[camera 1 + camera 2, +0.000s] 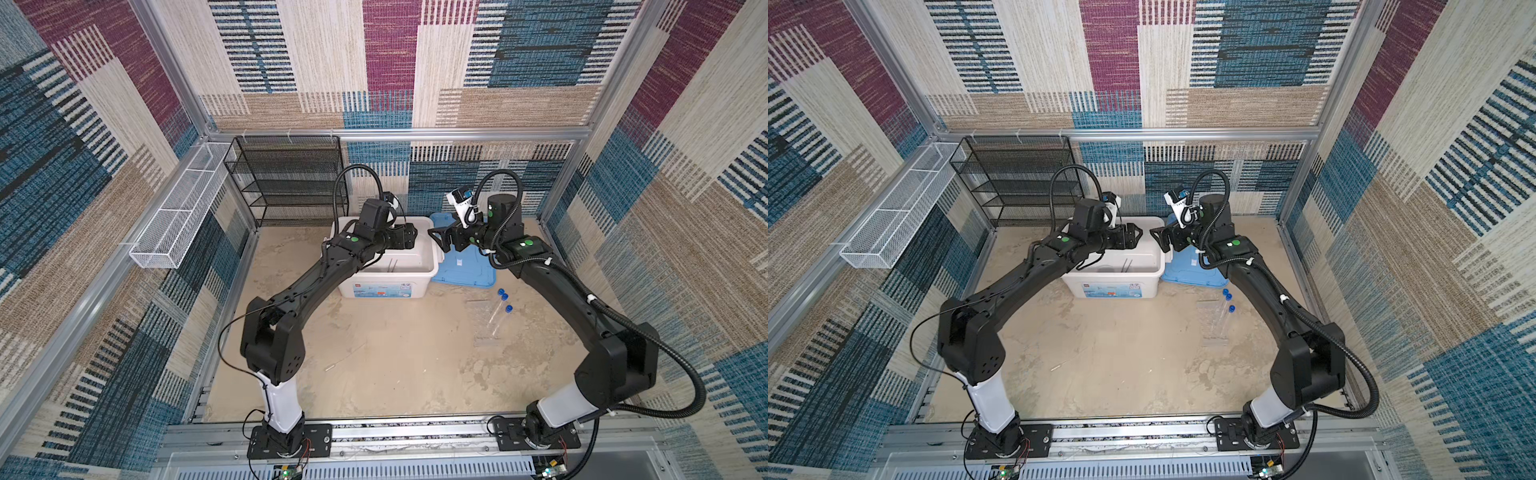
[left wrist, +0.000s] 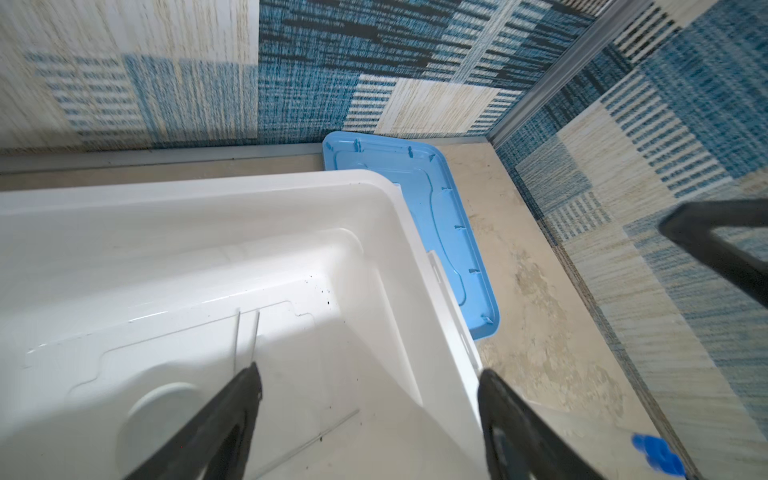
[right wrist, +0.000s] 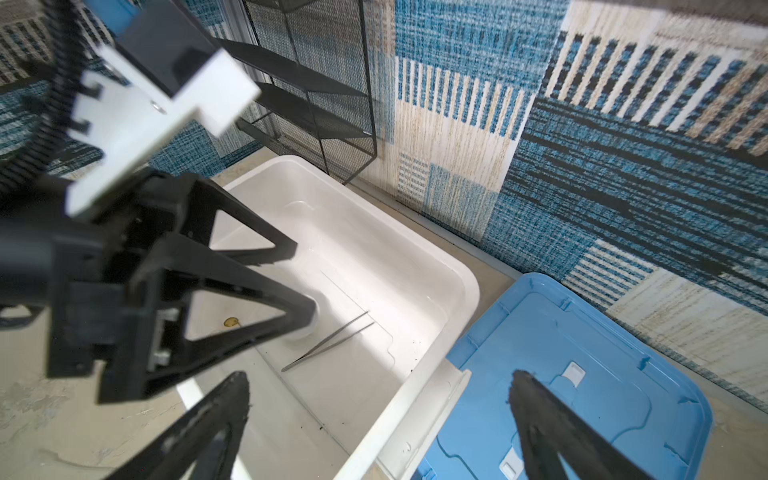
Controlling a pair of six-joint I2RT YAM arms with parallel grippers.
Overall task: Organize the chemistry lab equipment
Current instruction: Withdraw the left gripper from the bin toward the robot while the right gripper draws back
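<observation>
Patchwork walls point(image 1: 390, 62) surround the table point(image 1: 395, 353). Tweezers point(image 3: 328, 343) lie in the white tub point(image 1: 432, 266), test tubes point(image 1: 498, 311) outside it. Left end effector point(image 1: 411, 237) and right end effector point(image 1: 436, 240) gape empty, close enough to collide.

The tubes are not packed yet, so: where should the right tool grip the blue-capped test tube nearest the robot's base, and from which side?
Grip the test tube on its clear body just under the blue cap, coming from above. It seems to stand cap-up in the transparent rack, with two other tubes right behind, so close across the row. Its exact tilt is unclear.
</observation>
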